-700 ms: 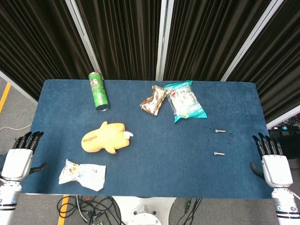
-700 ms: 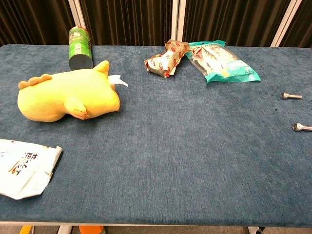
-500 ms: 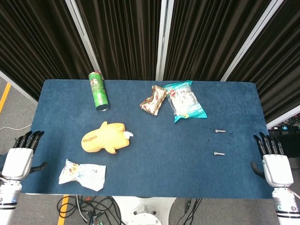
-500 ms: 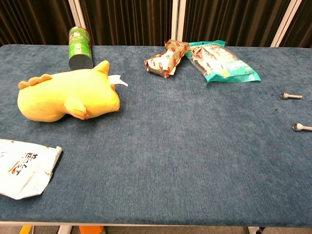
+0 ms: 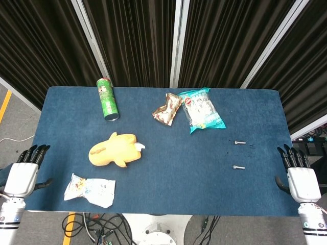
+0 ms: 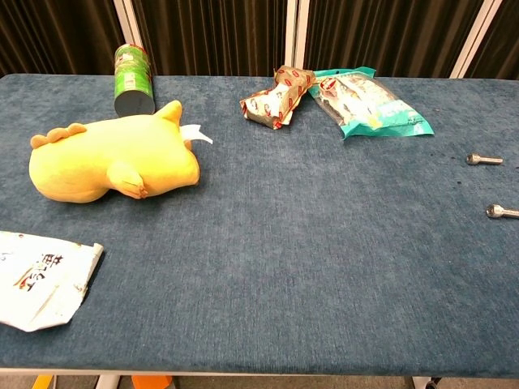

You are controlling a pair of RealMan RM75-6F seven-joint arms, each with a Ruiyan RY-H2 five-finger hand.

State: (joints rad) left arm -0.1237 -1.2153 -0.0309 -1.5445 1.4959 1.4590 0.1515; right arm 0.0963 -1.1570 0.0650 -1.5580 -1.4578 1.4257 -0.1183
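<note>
Left hand (image 5: 21,176) and right hand (image 5: 300,179) flank the counter (image 5: 168,153), fingers spread, empty (nothing grasped); white packet (image 5: 90,190) nearest, untouched.

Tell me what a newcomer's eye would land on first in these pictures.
The yellow plush toy stands out, lying on its side left of centre on the blue table, with a white snack bag in front of it near the front edge. Behind it lies a green can; a teal packet lies at centre back. The left hand and right hand hang empty off the table's two ends.
</note>
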